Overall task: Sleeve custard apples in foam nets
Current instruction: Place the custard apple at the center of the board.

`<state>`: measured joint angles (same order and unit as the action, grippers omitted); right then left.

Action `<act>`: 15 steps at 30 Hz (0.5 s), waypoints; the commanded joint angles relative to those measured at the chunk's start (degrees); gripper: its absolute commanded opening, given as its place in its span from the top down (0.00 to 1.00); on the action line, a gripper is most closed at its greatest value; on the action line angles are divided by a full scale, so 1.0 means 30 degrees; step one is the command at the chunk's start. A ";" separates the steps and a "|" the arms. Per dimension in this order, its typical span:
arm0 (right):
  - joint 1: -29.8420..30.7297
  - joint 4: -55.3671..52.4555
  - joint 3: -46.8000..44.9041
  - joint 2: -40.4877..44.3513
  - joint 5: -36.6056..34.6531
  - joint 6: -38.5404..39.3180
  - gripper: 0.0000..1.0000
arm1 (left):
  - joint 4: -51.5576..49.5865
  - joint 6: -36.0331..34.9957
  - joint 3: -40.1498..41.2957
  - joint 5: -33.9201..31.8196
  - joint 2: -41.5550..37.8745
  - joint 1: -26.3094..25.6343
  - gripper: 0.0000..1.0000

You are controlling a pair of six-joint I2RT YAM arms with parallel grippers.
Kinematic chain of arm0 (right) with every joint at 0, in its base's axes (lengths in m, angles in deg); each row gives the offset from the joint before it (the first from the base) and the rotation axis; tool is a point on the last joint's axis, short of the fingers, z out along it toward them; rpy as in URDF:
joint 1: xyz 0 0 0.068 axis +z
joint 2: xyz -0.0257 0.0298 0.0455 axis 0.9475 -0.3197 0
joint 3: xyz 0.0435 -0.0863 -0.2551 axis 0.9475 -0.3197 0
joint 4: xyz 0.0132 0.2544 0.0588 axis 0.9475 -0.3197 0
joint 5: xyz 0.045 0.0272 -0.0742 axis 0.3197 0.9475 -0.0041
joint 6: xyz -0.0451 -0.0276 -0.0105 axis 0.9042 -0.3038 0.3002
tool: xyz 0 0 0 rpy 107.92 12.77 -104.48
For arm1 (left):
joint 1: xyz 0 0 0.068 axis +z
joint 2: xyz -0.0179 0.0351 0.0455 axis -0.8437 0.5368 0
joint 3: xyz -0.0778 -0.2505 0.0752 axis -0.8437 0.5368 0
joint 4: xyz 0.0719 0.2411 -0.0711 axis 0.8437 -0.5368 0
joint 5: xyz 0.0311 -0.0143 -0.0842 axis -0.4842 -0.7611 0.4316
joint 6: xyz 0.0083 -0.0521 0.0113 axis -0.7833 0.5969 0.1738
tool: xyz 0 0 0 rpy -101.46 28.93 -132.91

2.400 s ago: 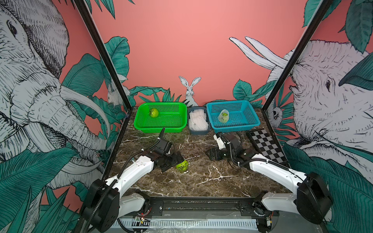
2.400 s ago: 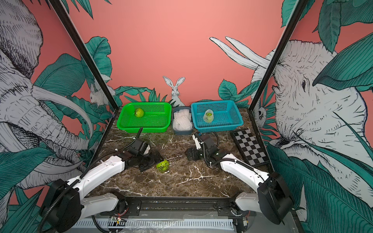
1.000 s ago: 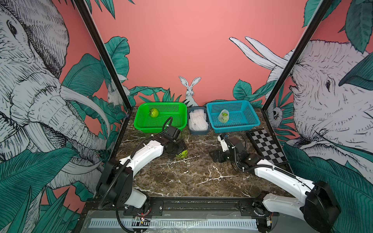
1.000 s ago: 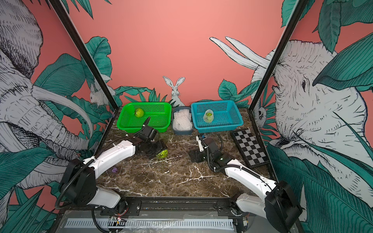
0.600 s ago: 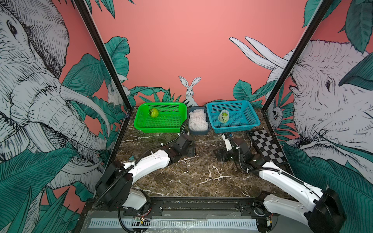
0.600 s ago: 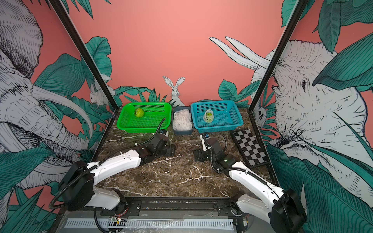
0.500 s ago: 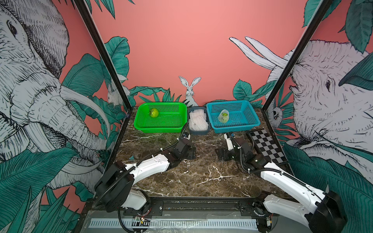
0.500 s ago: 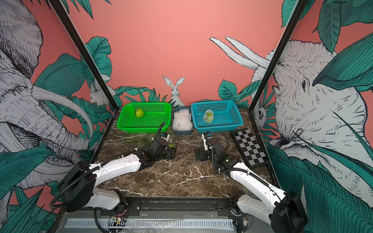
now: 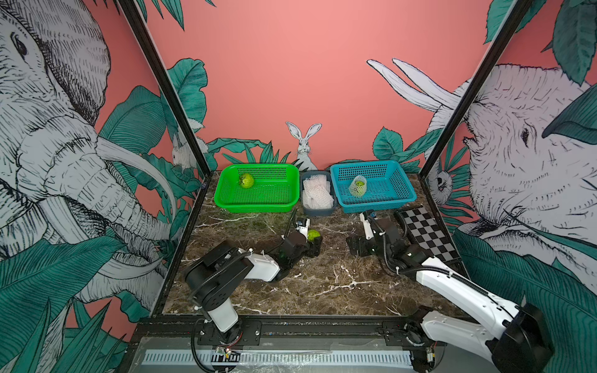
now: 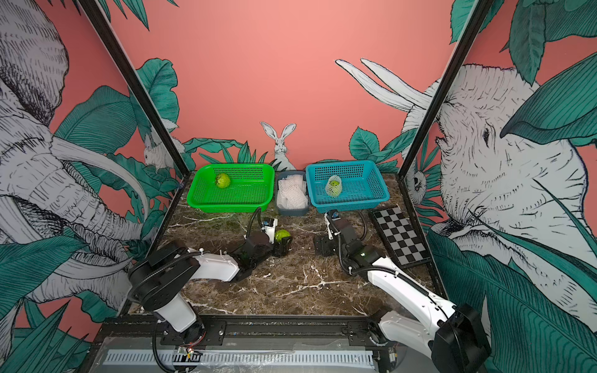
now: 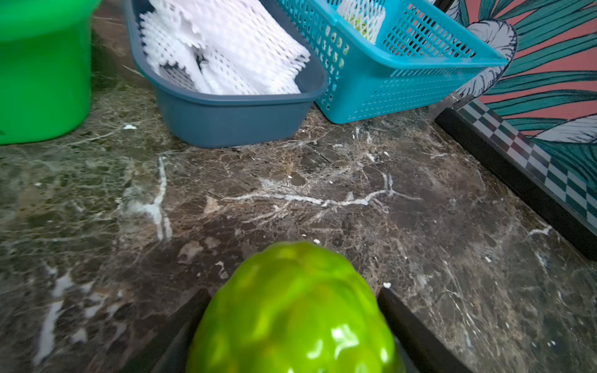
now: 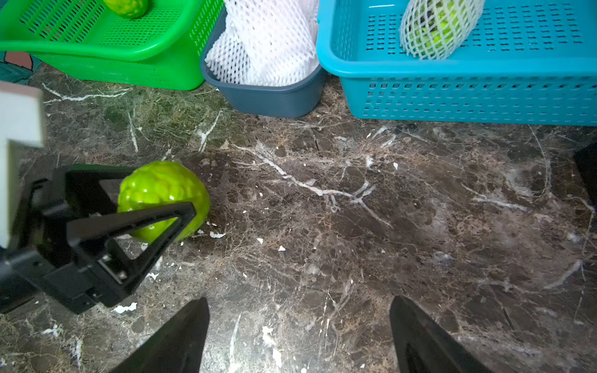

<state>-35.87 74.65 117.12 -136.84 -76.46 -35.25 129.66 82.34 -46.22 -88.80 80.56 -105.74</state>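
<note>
A glossy green custard apple [image 9: 312, 235] [image 11: 294, 310] sits between the jaws of my left gripper [image 9: 315, 241], which is shut on it low over the marble in front of the grey bin. The right wrist view shows that fruit [image 12: 161, 197] flanked by the left fingers [image 12: 129, 222]. My right gripper [image 9: 355, 247] [image 12: 298, 310] stands open and empty to the fruit's right. White foam nets [image 9: 316, 193] [image 11: 223, 55] fill the grey bin. A bare custard apple [image 9: 246, 181] lies in the green basket [image 9: 258, 206]. A netted custard apple [image 9: 358, 186] lies in the blue basket [image 9: 378, 202].
The three containers stand in a row along the back wall. A checkerboard plate [image 9: 426, 232] lies at the right edge beside my right arm. Bare marble [image 9: 323, 284] spreads between the arms and toward the front rail.
My left arm has carried the custard apple from the left side toward the table's middle and a little further back. My right gripper has shifted slightly right and stayed open.
</note>
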 commanded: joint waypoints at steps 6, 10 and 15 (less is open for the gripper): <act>-0.0139 -0.0279 0.0680 0.0012 -0.0297 0.0034 0.10 | 0.2098 -0.1230 -0.0654 -0.0040 0.1646 -0.0998 0.22; -0.0139 -0.0345 0.0823 -0.0103 -0.0276 0.0031 0.10 | 0.3162 -0.1710 -0.0438 -0.0693 0.2446 -0.1392 0.21; -0.0139 -0.0435 0.0929 -0.0149 -0.0308 -0.0034 0.10 | 0.3631 -0.1843 -0.0160 -0.0797 0.2921 -0.1509 0.17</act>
<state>-36.18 73.34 118.06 -137.15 -76.63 -35.27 137.90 78.23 -47.18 -89.78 88.95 -109.94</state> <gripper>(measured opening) 0.898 0.828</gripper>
